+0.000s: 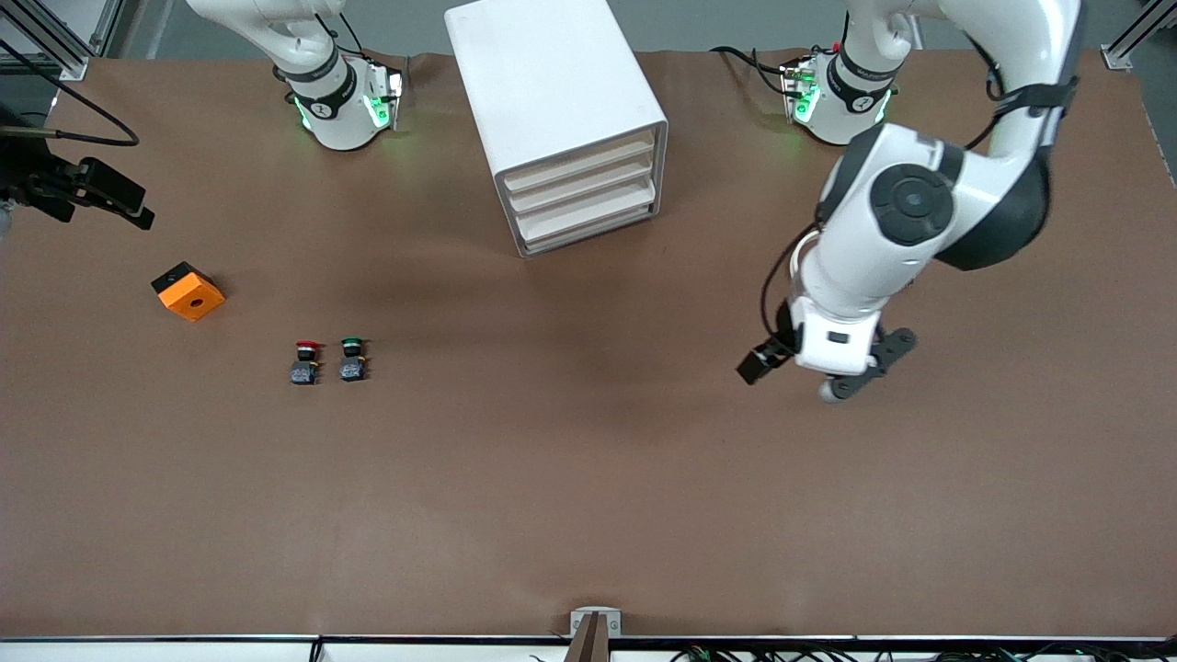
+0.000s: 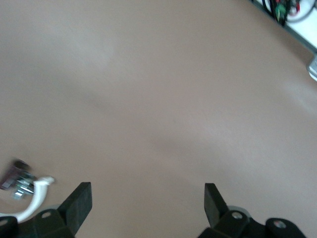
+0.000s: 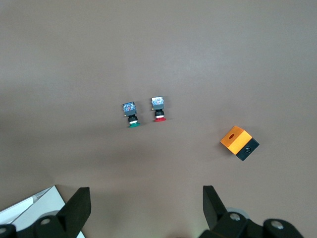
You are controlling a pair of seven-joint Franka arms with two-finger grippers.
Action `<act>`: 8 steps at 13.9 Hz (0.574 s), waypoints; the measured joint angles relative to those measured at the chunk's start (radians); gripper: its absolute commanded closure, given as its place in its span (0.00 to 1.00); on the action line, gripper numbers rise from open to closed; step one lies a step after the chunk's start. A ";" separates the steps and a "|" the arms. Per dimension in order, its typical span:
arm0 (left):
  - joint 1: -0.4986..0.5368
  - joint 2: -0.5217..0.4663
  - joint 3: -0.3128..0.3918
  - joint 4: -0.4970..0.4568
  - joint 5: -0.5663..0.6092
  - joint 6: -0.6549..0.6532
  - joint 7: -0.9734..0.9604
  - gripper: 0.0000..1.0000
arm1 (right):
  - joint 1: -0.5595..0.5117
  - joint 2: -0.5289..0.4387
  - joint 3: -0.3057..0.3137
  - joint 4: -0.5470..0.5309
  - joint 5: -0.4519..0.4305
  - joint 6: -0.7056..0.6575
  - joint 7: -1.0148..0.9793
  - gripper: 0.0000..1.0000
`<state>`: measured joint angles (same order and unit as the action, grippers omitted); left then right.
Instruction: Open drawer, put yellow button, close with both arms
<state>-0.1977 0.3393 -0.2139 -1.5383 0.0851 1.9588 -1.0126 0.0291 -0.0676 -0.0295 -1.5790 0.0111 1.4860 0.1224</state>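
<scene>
High front camera; 2 wrist cameras look down.

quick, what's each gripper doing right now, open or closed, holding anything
Left gripper: open, empty, over bare table.
Right gripper: open, empty, above the table.

Evenly and softly lit from above, with no glare on the matte brown bench (image 1: 588, 478). Faint, diffuse shadows only: broad pale bands across the bench, a soft patch beside the white drawer cabinet (image 1: 561, 119), small dim ones under the orange box (image 1: 188, 291). Green indicator glow at both arm bases. Sharp throughout from the front camera. Crisp in the right wrist view too. Noticeably soft and smeared in the left wrist view, washed to a pale pinkish tone.
</scene>
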 measured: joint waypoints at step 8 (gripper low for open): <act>0.190 -0.089 0.000 0.130 0.012 -0.295 0.595 0.00 | 0.000 0.000 0.001 0.000 0.000 0.001 -0.001 0.00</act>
<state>-0.0073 0.2500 -0.2144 -1.4081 0.0971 1.6635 -0.4177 0.0294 -0.0676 -0.0286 -1.5786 0.0111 1.4870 0.1219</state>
